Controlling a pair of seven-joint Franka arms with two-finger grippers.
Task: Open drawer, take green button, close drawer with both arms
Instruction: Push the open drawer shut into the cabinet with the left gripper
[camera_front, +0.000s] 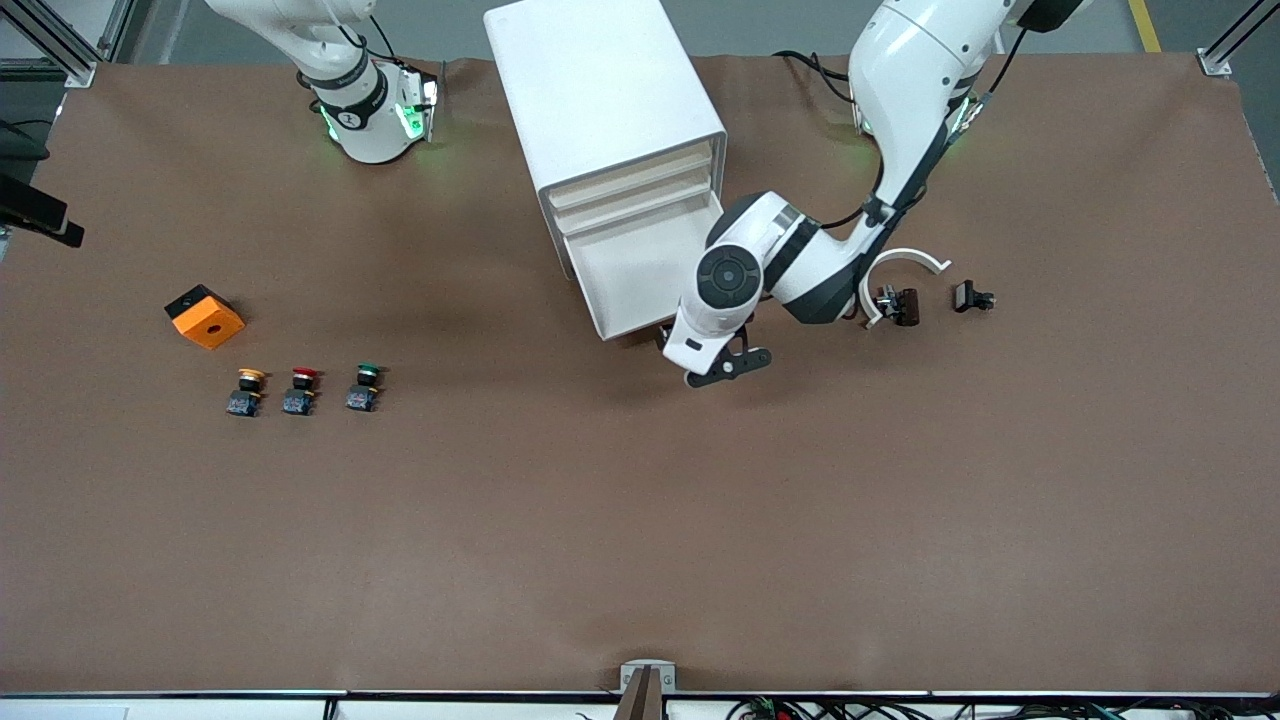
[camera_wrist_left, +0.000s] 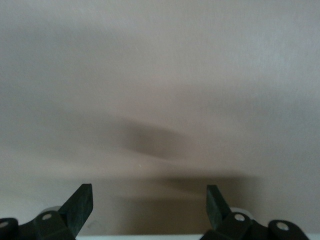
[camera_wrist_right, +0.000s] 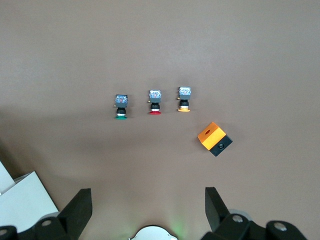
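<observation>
The white cabinet (camera_front: 600, 90) stands at the table's middle, near the arms' bases. Its lowest drawer (camera_front: 625, 275) is pulled out, and the part of its floor that shows is bare. My left gripper (camera_front: 668, 340) is at the drawer's front edge, mostly hidden under the wrist. In the left wrist view the left gripper (camera_wrist_left: 148, 190) is open on nothing, facing a plain pale surface. The green button (camera_front: 366, 385) (camera_wrist_right: 120, 106) stands on the table toward the right arm's end. My right gripper (camera_wrist_right: 148, 192) waits open high over the table, at the left edge of the front view.
A red button (camera_front: 301, 390) and a yellow button (camera_front: 247, 392) stand in a row with the green one. An orange box (camera_front: 205, 316) lies beside them. A white curved piece (camera_front: 900, 270) and two small black parts (camera_front: 900, 305) (camera_front: 972, 297) lie by the left arm.
</observation>
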